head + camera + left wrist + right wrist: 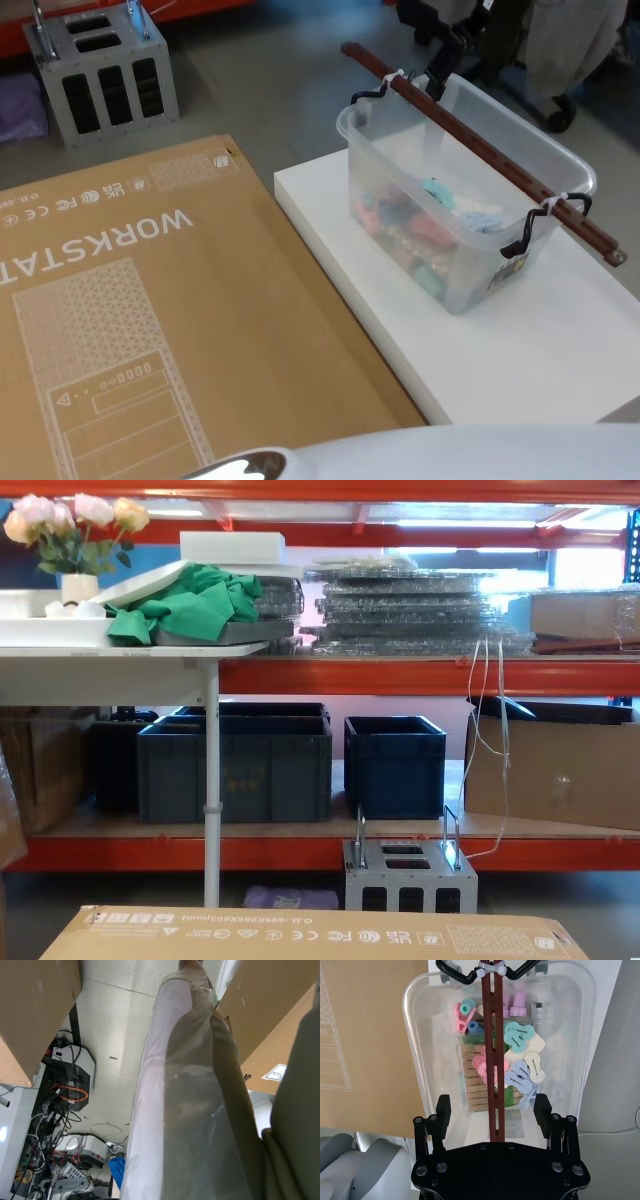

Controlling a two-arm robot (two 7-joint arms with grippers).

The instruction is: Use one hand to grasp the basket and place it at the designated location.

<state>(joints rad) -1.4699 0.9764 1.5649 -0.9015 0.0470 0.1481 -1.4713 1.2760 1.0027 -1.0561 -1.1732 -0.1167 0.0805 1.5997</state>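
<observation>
Now translucent basket (455, 215), red-brown handle (493, 1060); right gripper (492, 1115) fingers wide apart, empty.

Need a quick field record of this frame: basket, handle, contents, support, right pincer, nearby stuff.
basket: translucent tub, upright on the white platform
handle: dark red-brown bar across the rim, white ties at both joints
contents: pastel clips and wooden pegs
right pincer: open, fingers on either side of the bar, not closed on it
left pincer: state cannot be told
nearby: cardboard box to the robot's left of the platform; grey metal box on the floor beyond
</observation>
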